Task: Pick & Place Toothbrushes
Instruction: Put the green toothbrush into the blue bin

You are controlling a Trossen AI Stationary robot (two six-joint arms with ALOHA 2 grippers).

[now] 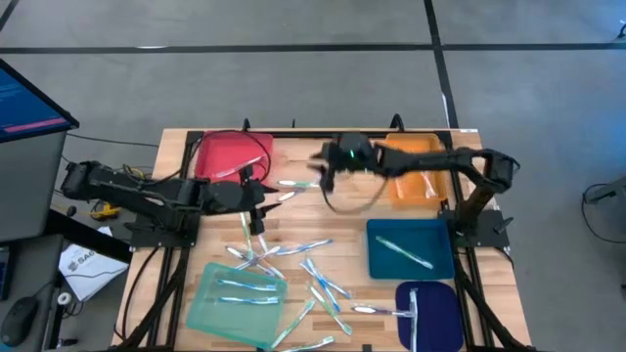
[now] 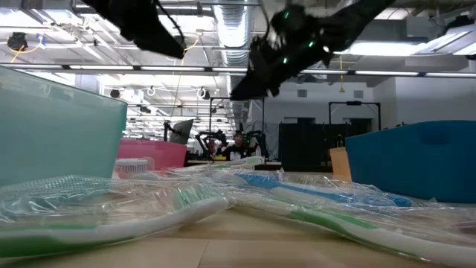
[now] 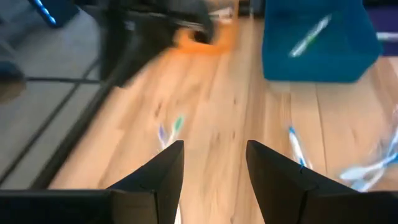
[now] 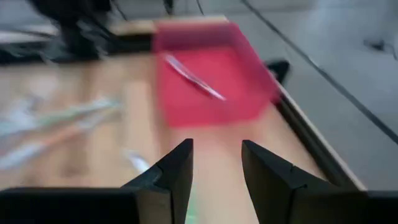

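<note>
Both arms are over the far half of the desk (image 1: 293,284), and neither is carrying anything. The left tool (image 3: 214,168) hovers by the near edge of the red tray (image 1: 232,156), its fingers parted with bare wood showing in the gap. The right tool (image 4: 216,165) is reached across the middle, beside the orange tray (image 1: 416,168), fingers likewise apart and empty, looking toward the red tray, where one brush already lies.

The toothbrushes (image 1: 313,269) are mostly scattered loose in the middle and near part of the desk, several in clear wrappers and crossing one another. A few are already sorted: one in the blue tray (image 1: 411,249), some in the green tray (image 1: 238,298), one on the purple tray (image 1: 430,313).

The step looks like choosing the next pick. A clean grab would probably mean singling out a brush lying apart from the tangle, lining the fingers across its shaft and closing mid-handle so it doesn't pivot. The slippery wrappers could make a pinch slide.
</note>
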